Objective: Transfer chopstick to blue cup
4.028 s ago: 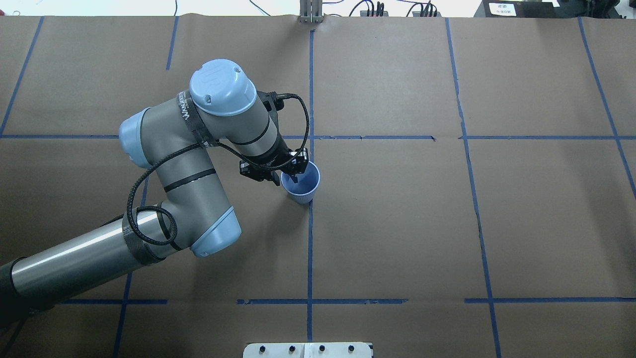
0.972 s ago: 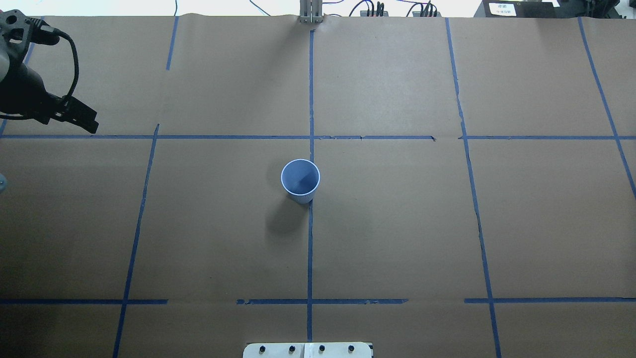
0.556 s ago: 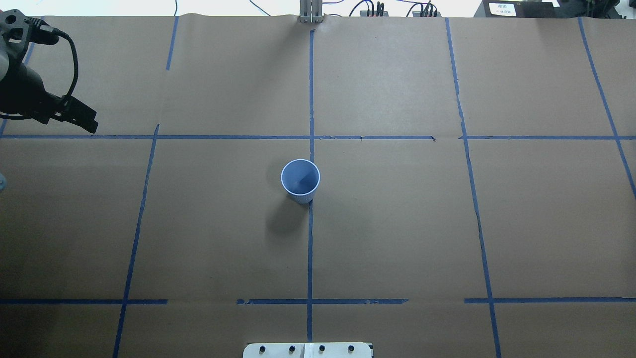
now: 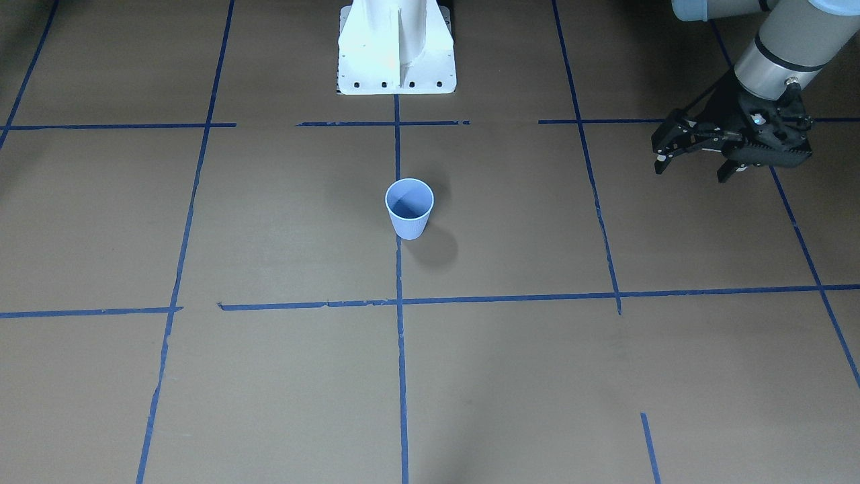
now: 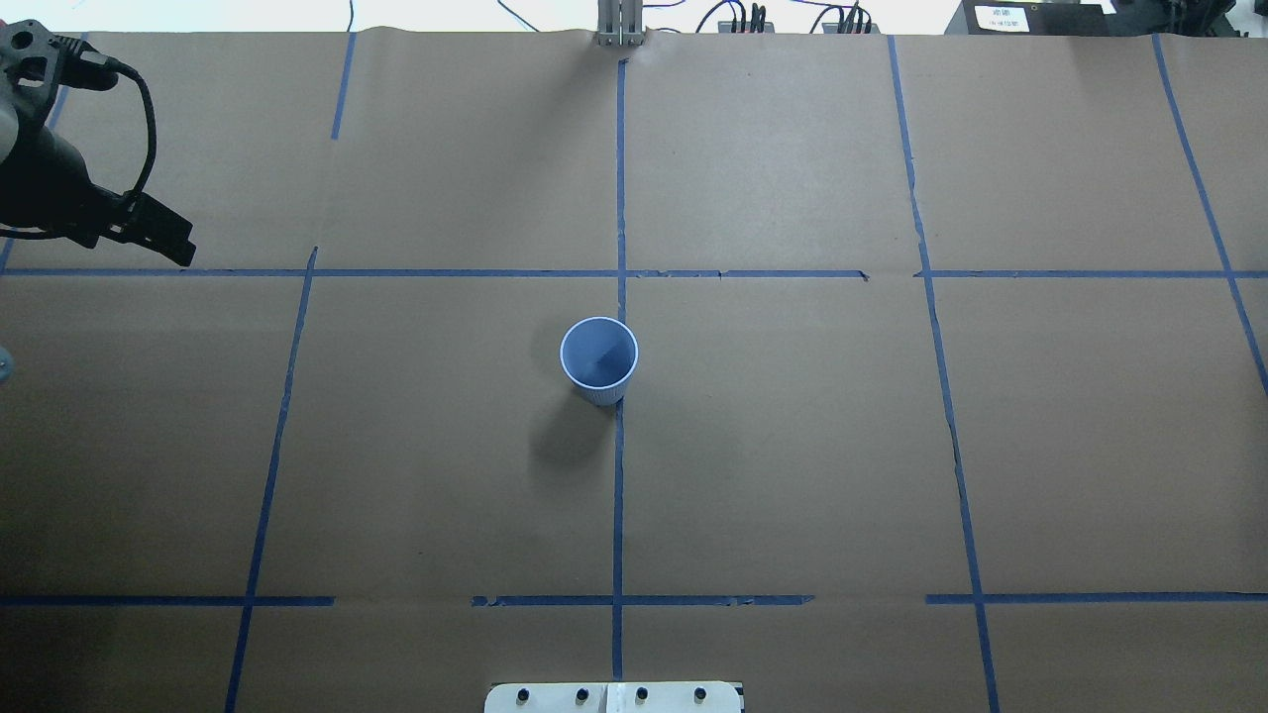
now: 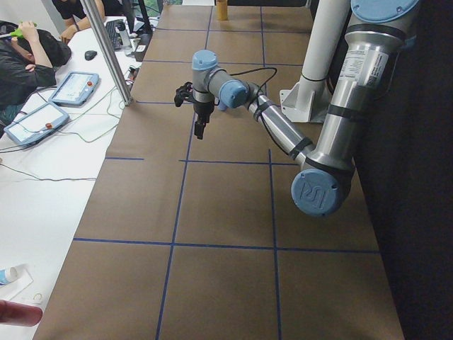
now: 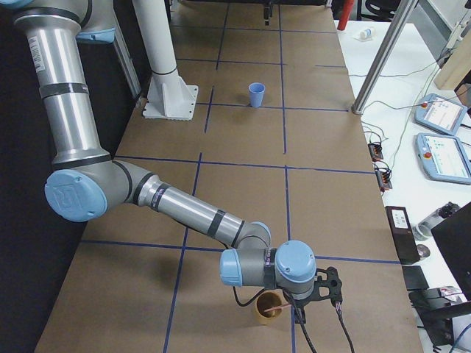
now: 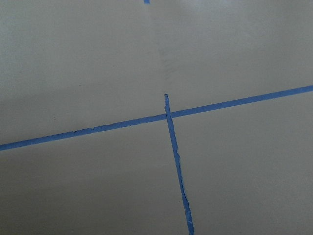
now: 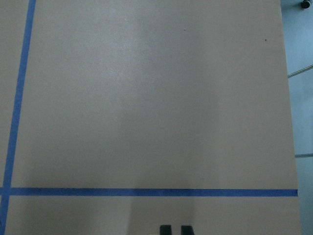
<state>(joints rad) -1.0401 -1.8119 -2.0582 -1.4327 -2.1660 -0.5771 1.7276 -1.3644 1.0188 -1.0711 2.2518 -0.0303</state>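
Note:
The blue cup (image 5: 598, 358) stands upright at the table's middle and also shows in the front view (image 4: 409, 210) and, far off, in the right exterior view (image 7: 256, 95); its inside looks empty. My left gripper (image 4: 691, 171) is open and empty, hanging far to the cup's side, at the overhead view's left edge (image 5: 160, 238). My right gripper (image 7: 300, 315) sits beside a brown cup (image 7: 266, 307) at the table's near end, where a pinkish chopstick tip (image 7: 274, 309) shows. Its fingertips (image 9: 166, 229) stand close together with nothing visible between them.
The white robot base (image 4: 396, 67) stands behind the blue cup. Blue tape lines cross the brown paper table (image 5: 792, 446). A metal post (image 7: 383, 51) and operators' tablets (image 7: 440, 156) lie off the table's long edge. The table's edge shows in the right wrist view (image 9: 289, 122).
Four seconds ago my left gripper was at the blue cup's rim; it has since pulled away to the far left. It has not moved in the last second.

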